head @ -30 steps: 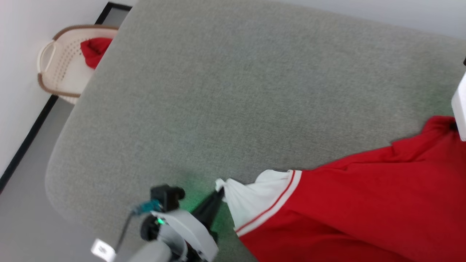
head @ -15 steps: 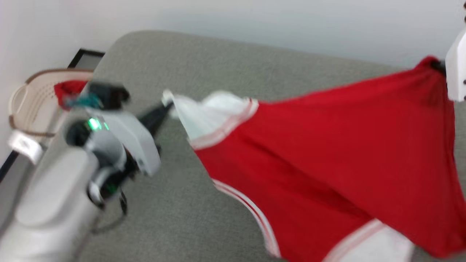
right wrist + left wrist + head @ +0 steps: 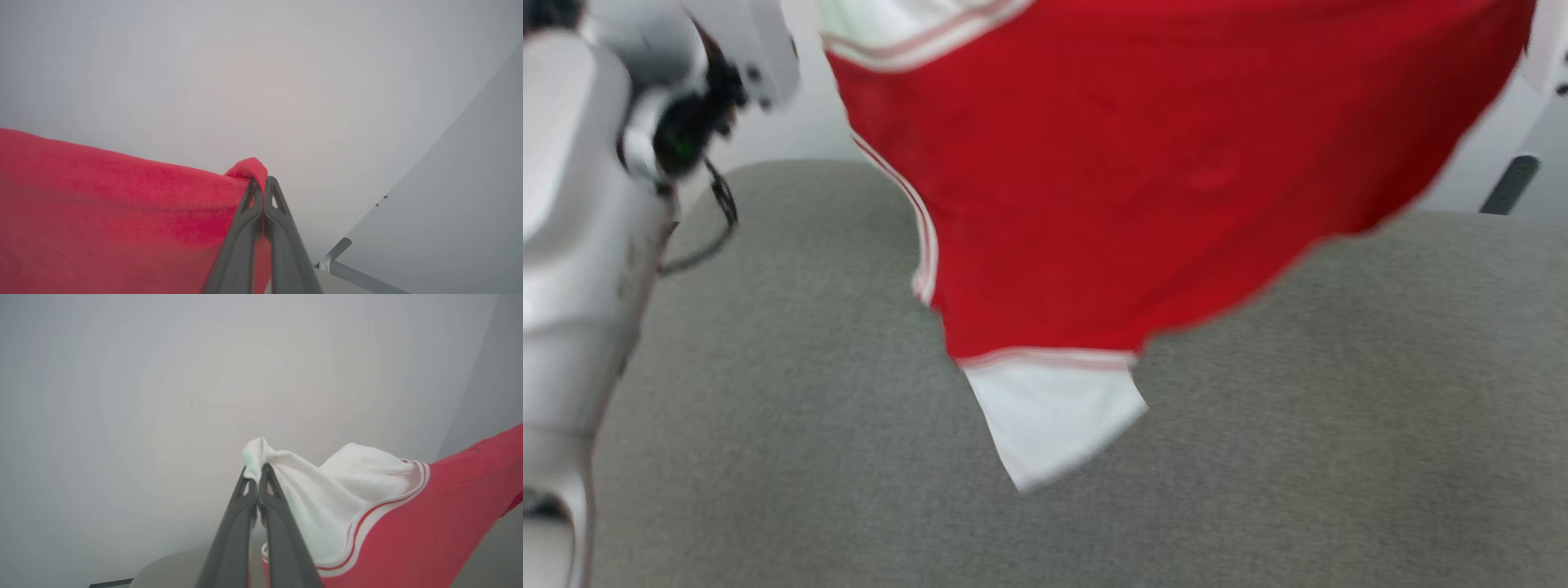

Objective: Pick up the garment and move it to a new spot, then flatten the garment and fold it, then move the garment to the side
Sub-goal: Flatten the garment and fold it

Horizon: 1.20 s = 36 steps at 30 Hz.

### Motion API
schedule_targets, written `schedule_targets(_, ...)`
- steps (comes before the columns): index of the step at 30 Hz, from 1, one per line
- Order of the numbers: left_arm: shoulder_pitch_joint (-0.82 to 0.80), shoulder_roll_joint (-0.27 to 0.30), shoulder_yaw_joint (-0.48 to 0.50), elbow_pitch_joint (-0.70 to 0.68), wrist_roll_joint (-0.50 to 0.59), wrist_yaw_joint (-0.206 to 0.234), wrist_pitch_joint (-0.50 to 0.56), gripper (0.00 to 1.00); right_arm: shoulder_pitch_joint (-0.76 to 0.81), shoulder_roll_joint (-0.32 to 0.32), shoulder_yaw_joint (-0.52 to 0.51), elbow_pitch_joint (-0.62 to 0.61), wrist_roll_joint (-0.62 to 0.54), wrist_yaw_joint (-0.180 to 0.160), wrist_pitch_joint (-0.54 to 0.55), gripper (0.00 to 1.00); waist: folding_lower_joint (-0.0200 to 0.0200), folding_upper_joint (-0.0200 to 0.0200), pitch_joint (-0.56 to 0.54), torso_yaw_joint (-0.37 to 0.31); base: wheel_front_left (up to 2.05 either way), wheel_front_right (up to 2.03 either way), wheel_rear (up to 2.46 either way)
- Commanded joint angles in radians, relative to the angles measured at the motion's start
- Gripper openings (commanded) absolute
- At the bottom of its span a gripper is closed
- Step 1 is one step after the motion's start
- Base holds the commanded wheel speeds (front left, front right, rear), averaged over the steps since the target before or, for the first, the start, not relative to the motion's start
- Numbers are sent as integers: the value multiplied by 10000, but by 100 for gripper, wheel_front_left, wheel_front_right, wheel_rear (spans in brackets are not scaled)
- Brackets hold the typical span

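The grey padded surface (image 3: 1298, 425) lies below everything. Above it I hold the garment (image 3: 1143, 163) clear in the air, stretched wide, its loose white sleeve (image 3: 1054, 416) hanging lowest. My left gripper (image 3: 256, 473) is pinched on the other sleeve's tip and my right gripper (image 3: 260, 184) is clamped on a red corner. I judge this the carry to a new spot. Next, lower it evenly onto the surface, keeping it taut so it lands flat.

Garment (image 3: 1143, 180): red body, white sleeves w/ red-white stripe trim. Bench (image 3: 1339, 457): flecked grey fabric. Left pincer (image 3: 256, 473) & right pincer (image 3: 260, 183): dark grey fingers. Forearm (image 3: 572, 269): pale grey-white. Wall (image 3: 122, 396): pale grey.
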Motion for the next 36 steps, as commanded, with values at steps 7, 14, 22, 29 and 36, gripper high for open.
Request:
schedule_targets(7,-2244,-456,63,2063,600,-168,-1007,0,-1168,954,-450,1091,-934,-14,-1681,0,0,0,-413,-891,0,0,0)
schedule_targets(14,-3730,-799,74,3653,865,-274,-1842,0,-1987,1534,-564,1962,-1354,-14,-2493,0,0,0,-446,-1258,0,0,0)
schedule_targets(22,-4681,-1155,58,4769,748,-489,-2024,0,-2598,1968,-359,2535,-1163,-14,-2432,0,0,0,221,-1560,0,0,0)
schedule_targets(29,-5914,-1160,83,4932,1049,-344,-2983,0,-3829,2052,-421,2706,-1805,-14,-3042,0,0,0,2395,-1902,0,0,0)
schedule_targets(36,-7536,-1329,329,5040,1310,189,-4879,0,-5312,2328,-1441,3119,-4049,-13,-5925,0,0,0,4740,-2205,0,0,0)
